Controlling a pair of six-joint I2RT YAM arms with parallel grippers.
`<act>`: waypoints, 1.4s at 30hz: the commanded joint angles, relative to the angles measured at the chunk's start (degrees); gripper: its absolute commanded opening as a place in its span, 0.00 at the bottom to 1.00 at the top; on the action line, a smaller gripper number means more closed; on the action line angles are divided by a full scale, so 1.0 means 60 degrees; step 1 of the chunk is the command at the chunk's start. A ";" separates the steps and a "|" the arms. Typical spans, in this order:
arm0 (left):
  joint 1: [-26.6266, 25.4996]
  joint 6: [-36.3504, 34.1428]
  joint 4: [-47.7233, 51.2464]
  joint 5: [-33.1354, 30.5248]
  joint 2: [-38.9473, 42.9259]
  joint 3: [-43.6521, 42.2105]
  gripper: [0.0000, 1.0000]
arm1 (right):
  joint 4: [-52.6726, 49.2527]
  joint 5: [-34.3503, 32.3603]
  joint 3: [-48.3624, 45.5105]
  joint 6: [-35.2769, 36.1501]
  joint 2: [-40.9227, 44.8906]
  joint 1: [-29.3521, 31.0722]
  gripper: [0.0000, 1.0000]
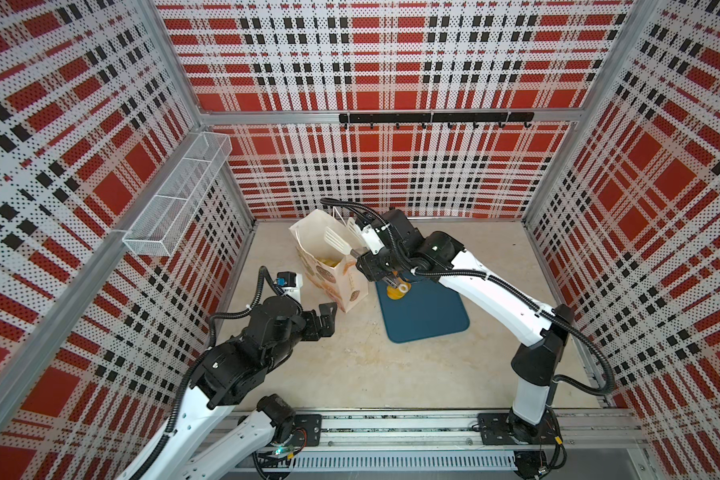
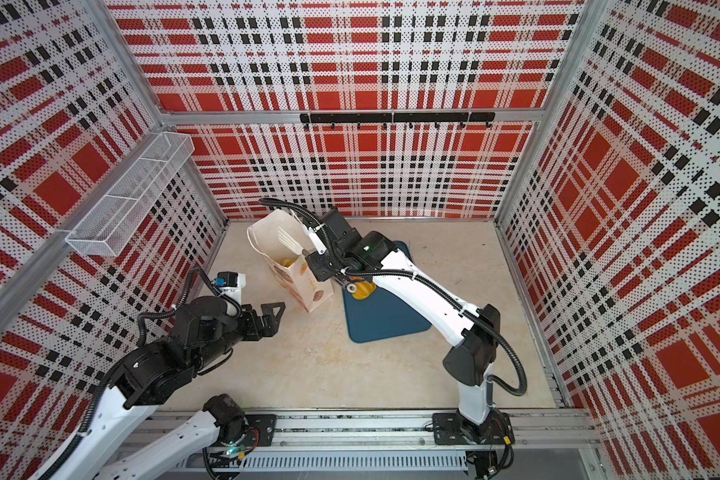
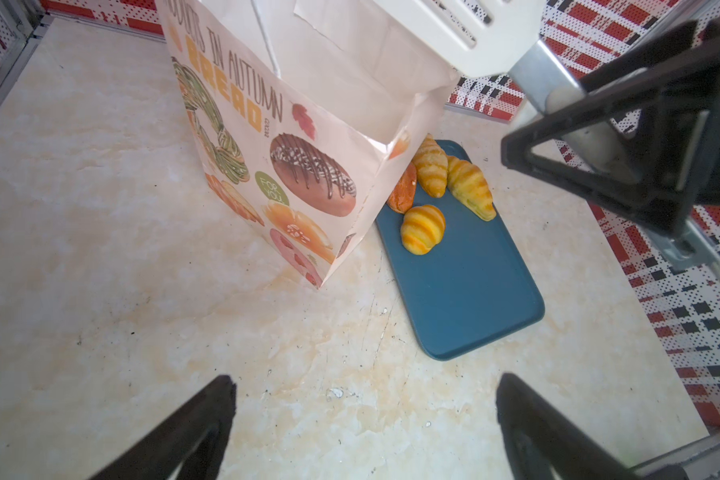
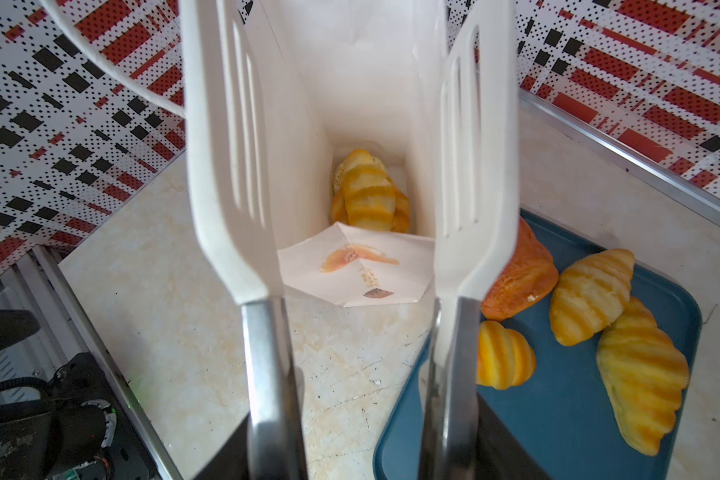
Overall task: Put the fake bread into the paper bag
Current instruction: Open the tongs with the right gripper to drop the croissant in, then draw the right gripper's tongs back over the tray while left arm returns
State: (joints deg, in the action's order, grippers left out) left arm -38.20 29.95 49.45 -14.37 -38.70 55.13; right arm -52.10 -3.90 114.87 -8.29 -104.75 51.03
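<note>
While over paper bag [image 4: 362, 83] | right gripper [image 4: 350, 137] gapes | bread [image 4: 368, 195] below

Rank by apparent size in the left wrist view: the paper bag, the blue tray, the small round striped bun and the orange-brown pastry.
1. paper bag, though it is nearest the camera.
2. blue tray.
3. round striped bun.
4. orange-brown pastry, but the bag partly hides it, so its true rank against the bun is unsure.

Red plaid walls [image 1: 391, 62] enclose beige marbled floor [image 1: 391, 374].
</note>
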 commanded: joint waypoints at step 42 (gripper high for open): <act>-0.3881 0.1221 -0.2898 -0.1546 -0.3139 -0.0620 0.99 | 0.0783 -0.1300 -0.7310 -0.0038 0.4427 -0.3368 0.59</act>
State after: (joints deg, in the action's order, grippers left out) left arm -60.90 36.16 35.07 -23.97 -56.69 52.01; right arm -50.19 -12.19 72.03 -8.19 -80.05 31.81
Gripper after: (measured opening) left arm 0.995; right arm 0.590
